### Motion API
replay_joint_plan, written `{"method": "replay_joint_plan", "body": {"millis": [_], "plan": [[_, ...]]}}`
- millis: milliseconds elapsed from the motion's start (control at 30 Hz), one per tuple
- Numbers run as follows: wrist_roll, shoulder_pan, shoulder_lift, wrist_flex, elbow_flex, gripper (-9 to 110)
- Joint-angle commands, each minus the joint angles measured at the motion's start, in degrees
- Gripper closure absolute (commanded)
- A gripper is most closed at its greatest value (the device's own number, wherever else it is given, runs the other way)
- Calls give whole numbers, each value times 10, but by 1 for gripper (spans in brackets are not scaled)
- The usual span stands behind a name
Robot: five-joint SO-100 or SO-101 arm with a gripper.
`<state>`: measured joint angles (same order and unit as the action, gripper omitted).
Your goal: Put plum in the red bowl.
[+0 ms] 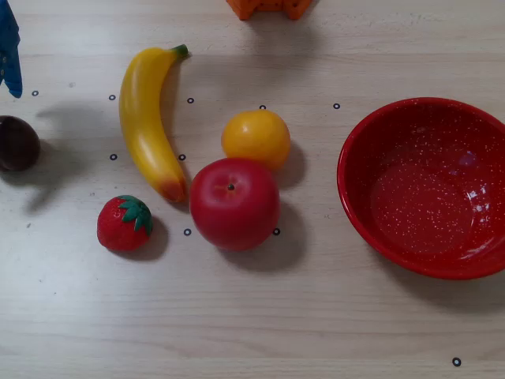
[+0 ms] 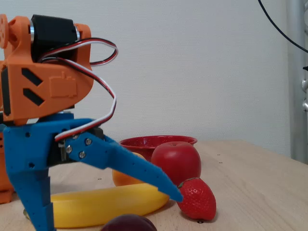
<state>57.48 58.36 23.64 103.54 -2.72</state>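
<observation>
The bowl (image 1: 426, 186) sits far from the gripper (image 2: 108, 211), past the other fruit. The gripper is spread wide above the plum (image 2: 129, 224); better to centre both fingers round it before closing, clear of the banana (image 2: 106, 204).

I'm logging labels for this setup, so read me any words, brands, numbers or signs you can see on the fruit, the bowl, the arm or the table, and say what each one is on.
There is no readable text in either view.
The glossy red speckled bowl carries only white flecks.
The light wooden table carries only small black ring marks, not characters.
The orange plastic arm housing shows dark cut-out shapes, no letters.
The blue plastic claw is unmarked.
</observation>
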Motion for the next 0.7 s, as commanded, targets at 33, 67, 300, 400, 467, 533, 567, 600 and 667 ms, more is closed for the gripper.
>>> {"method": "replay_joint_plan", "body": {"millis": [33,67,300,400,467,533,567,600,667], "plan": [[-24,-26,21,25,55,43],[-26,-29,18,24,58,43],[-48,-45,-7,-4,62,43],[-58,-51,-15,-25,56,43],[-59,-54,-19,-38,56,43],[-57,-54,-23,-48,56,43],[-56,-54,-24,-54,57,43],[-54,-54,-25,-58,59,43],[-54,-54,-25,-66,62,43]]}}
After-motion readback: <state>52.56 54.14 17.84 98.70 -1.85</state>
